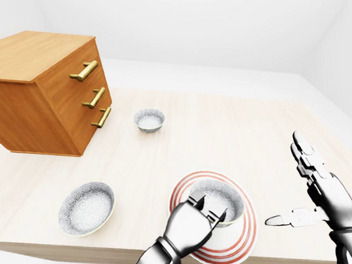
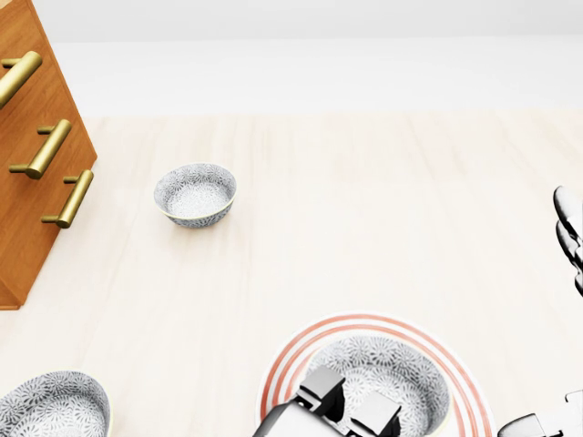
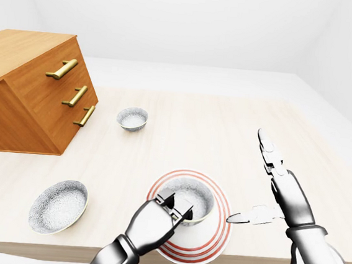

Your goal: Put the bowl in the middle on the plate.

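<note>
Currently the left hand (image 1: 209, 211) is pinching the near rim of the patterned bowl (image 1: 226, 194), which is sitting on the red-ringed plate (image 1: 240, 239); the right hand (image 1: 320, 189) is hovering open, well right.

Left hand (image 1: 190, 226) low, fingers (image 1: 209, 212) curled; right hand (image 1: 327, 198) raised, fingers spread.

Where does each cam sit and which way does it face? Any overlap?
Head view: on the head, pitched steeply down at the table; left hand at the bottom edge, right hand at the right edge.
Left-eye view: on the head, shallower, across the table toward the wall; left hand on the bowl on the plate, right hand open, chest at left.
Right-eye view: same aim, things shifted left.
Shared: all three show bowl, plate, both hands.
</note>
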Controlling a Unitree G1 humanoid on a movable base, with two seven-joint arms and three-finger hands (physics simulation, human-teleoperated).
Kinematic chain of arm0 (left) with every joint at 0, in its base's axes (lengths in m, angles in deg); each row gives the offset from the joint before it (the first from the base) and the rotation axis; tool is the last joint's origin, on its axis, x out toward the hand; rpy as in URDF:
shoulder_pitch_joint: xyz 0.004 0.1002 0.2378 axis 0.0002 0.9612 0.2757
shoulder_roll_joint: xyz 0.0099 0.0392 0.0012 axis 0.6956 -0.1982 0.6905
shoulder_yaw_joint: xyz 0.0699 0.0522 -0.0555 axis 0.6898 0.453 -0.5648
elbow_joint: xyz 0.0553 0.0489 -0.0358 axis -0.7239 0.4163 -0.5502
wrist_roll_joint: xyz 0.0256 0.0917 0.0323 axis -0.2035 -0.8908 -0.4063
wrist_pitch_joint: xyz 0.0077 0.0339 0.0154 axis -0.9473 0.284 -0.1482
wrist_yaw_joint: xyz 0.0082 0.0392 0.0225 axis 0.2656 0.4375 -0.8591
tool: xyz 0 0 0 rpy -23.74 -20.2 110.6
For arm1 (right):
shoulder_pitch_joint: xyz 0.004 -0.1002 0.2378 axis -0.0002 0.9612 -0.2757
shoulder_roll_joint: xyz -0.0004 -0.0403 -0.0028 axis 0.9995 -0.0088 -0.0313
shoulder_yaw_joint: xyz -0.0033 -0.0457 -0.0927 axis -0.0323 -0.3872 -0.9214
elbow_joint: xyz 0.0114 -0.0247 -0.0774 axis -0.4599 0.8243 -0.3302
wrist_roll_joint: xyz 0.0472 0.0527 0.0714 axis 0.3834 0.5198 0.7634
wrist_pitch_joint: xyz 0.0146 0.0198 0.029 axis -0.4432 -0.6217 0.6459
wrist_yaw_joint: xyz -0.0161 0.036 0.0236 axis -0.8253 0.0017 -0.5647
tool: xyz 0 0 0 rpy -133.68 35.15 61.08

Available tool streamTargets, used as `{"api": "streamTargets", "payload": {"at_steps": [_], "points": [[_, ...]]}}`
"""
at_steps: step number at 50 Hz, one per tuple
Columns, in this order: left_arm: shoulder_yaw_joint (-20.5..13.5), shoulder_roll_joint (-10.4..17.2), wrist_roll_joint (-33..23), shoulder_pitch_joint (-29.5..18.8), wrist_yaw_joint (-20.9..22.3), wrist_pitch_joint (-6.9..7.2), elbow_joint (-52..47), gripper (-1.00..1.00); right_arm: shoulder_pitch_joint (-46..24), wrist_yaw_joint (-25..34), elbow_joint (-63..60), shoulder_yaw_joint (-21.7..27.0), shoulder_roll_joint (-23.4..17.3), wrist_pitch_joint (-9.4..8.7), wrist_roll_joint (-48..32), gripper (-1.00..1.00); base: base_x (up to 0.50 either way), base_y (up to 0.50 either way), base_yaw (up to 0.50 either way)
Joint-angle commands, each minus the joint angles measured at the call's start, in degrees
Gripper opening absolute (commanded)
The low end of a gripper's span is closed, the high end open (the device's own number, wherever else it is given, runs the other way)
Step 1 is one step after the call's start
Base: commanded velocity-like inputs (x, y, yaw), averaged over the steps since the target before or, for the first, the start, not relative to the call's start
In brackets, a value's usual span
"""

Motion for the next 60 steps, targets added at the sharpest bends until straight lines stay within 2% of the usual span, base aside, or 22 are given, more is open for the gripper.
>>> {"api": "streamTargets", "payload": {"at_steps": [1,22,60], "points": [[1.0,-0.1,0.5,0.1,-1.7,0.0,-0.2,-1.0,0.1,0.0,0.2,0.0,0.0,0.0,-0.1,1.0,0.0,0.0,0.0],[1.8,-0.1,1.1,0.3,-4.4,0.0,2.6,-1.0,-0.1,0.0,-0.2,-0.2,-0.2,0.0,-0.3,1.0,0.0,0.0,0.0],[2.6,-0.2,1.2,0.1,-5.2,0.0,3.9,-1.0,0.0,0.0,-0.1,0.0,-0.1,0.0,-0.3,1.0,0.0,0.0,0.0]]}}
